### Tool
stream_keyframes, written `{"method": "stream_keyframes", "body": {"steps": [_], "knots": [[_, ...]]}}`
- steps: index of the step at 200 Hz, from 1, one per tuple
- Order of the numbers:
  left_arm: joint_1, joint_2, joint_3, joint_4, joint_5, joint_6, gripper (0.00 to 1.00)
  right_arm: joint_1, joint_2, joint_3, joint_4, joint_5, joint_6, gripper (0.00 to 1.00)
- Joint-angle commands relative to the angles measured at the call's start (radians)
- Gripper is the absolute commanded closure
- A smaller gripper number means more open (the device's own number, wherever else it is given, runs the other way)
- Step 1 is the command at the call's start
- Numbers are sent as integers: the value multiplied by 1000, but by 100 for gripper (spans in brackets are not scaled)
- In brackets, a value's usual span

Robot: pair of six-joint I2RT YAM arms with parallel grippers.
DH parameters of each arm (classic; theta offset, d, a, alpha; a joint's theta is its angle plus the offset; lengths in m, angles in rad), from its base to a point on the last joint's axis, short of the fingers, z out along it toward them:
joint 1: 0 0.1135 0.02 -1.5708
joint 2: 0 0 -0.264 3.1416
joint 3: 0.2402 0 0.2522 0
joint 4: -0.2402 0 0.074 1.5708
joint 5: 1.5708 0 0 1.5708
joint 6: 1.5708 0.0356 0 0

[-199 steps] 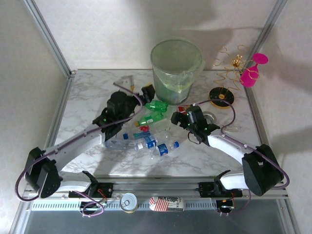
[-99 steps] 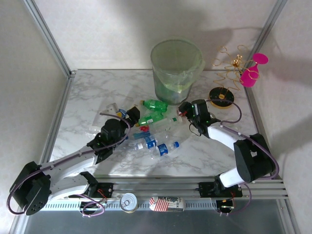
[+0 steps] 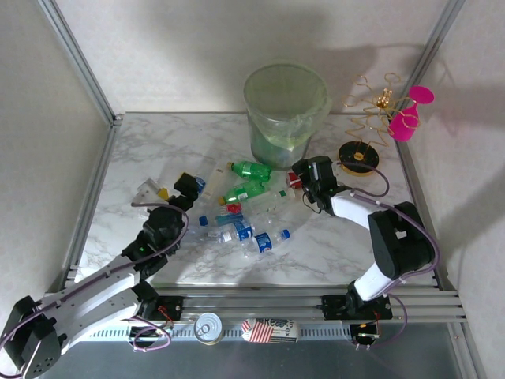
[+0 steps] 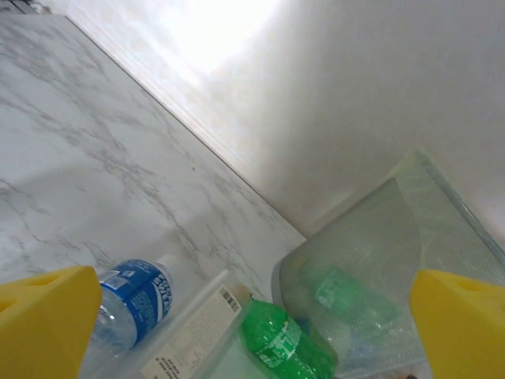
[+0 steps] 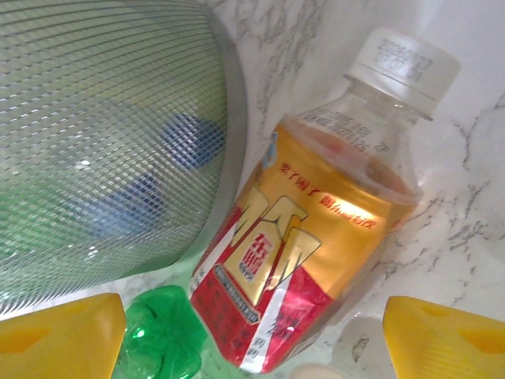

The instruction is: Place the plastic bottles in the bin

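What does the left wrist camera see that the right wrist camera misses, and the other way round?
Left wrist: a blue-labelled bottle and the back wall. Right wrist: a red-yellow labelled bottle with a white cap, close up. Both: the green bin, a green bottle, the marble table and yellow fingertips spread wide apart.

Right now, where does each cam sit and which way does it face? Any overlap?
Top external: above and behind the bases, looking down at the table; both arms, left gripper and right gripper, show.
Left wrist: well above the marble, facing the bin past a green bottle; its yellow fingertips frame the bottom.
Right wrist: close on the red-yellow bottle lying beside the bin; yellow fingertips in the bottom corners.
Shared: all three see the bin.
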Motion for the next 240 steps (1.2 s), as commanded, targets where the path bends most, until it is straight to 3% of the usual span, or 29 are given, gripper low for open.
{"method": "stream_keyframes", "body": {"steps": [1,147,240], "knots": [[10,-20,-15,-67,-89,-44,0,-11,34,26,15,-6,57,15],[17,-25,-31,-62,-122,-77,0,-33,251,115,71,-11,139,15],[18,-18,-28,-45,-130,-81,0,-33,224,57,120,22,91,34]]}}
